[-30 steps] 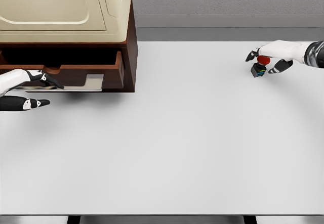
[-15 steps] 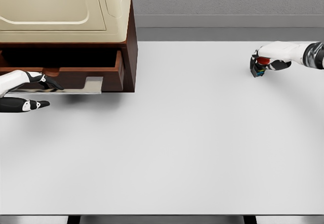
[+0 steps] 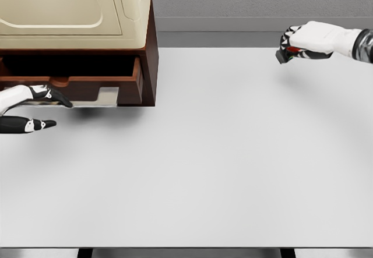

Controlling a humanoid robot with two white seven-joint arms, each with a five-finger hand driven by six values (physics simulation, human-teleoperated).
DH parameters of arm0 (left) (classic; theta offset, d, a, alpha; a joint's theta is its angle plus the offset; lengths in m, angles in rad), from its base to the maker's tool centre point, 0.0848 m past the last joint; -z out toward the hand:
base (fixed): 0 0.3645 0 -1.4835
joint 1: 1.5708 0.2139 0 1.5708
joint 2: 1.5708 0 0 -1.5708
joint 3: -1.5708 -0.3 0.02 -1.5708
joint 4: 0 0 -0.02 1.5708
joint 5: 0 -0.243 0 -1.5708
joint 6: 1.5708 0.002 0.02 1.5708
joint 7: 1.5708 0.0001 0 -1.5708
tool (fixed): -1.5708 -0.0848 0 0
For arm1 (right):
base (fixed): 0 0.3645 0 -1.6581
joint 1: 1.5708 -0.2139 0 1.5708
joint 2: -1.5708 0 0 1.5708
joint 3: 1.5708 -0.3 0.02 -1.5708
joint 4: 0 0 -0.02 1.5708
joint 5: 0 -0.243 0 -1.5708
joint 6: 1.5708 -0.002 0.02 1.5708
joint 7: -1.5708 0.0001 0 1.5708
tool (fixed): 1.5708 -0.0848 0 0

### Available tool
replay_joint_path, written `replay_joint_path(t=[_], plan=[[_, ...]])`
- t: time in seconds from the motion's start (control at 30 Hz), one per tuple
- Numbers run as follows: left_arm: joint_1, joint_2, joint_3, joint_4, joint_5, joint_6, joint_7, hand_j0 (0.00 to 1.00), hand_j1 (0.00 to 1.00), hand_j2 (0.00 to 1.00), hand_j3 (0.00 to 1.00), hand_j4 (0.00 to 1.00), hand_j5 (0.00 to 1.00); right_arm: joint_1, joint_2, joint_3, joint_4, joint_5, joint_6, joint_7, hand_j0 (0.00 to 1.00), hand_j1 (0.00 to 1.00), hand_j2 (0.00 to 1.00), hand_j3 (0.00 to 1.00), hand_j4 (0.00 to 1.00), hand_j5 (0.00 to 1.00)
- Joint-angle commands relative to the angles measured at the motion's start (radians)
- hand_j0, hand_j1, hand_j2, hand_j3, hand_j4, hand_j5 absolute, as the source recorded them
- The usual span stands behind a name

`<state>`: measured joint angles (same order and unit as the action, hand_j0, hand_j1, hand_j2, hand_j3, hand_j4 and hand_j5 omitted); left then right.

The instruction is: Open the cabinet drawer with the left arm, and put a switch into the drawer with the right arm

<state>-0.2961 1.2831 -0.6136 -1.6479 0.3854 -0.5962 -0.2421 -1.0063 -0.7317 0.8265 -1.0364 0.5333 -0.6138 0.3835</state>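
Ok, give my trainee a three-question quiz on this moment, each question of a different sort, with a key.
1. True or false: the drawer of the cabinet is open.
2. What does the right hand hold? A) a cup B) the switch C) nothing
3. Fill in: the left hand is at the drawer's ____ handle.

Key:
1. True; the drawer front stands out from the cabinet face.
2. B; the fingers are curled around it, above the table.
3. Metal; whether the hand grips it is unclear.
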Motion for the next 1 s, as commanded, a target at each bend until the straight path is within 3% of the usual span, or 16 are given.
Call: replay_joint_path(t=[0.0, 0.17, 0.27, 0.47, 0.87, 0.97], plan=[[0.000, 0.001, -0.017, 0.000, -0.062, -0.015, -0.011, 0.66, 0.66, 0.66, 0.66, 0.66, 0.66, 0.000, -0.038, -0.003, -0.111, -0.035, 0.003, -0.006, 0.32, 0.32, 0.32, 0.32, 0.32, 0.32], [0.000, 0.021, -0.015, -0.007, -0.054, -0.015, -0.011, 0.66, 0.66, 0.66, 0.66, 0.66, 0.66, 0.017, -0.069, -0.003, -0.261, -0.075, 0.003, -0.006, 0.32, 0.32, 0.32, 0.32, 0.32, 0.32], [0.000, 0.029, -0.003, -0.016, -0.048, -0.015, -0.009, 0.66, 0.66, 0.66, 0.66, 0.66, 0.66, 0.012, -0.136, -0.003, -0.379, -0.153, 0.003, -0.006, 0.32, 0.32, 0.32, 0.32, 0.32, 0.32], [0.000, 0.033, -0.002, -0.020, -0.045, -0.015, -0.009, 0.66, 0.66, 0.66, 0.66, 0.66, 0.66, 0.011, -0.137, -0.003, -0.425, -0.177, 0.003, -0.006, 0.32, 0.32, 0.32, 0.32, 0.32, 0.32], [0.000, 0.055, 0.012, -0.033, -0.025, -0.015, -0.009, 0.65, 0.65, 0.65, 0.65, 0.65, 0.65, 0.015, -0.140, -0.006, -0.445, -0.179, 0.003, -0.006, 0.32, 0.32, 0.32, 0.32, 0.32, 0.32], [0.000, 0.055, 0.012, -0.033, -0.025, -0.015, -0.009, 0.64, 0.64, 0.64, 0.64, 0.64, 0.64, 0.015, -0.153, -0.006, -0.496, -0.205, 0.003, -0.006, 0.32, 0.32, 0.32, 0.32, 0.32, 0.32]])
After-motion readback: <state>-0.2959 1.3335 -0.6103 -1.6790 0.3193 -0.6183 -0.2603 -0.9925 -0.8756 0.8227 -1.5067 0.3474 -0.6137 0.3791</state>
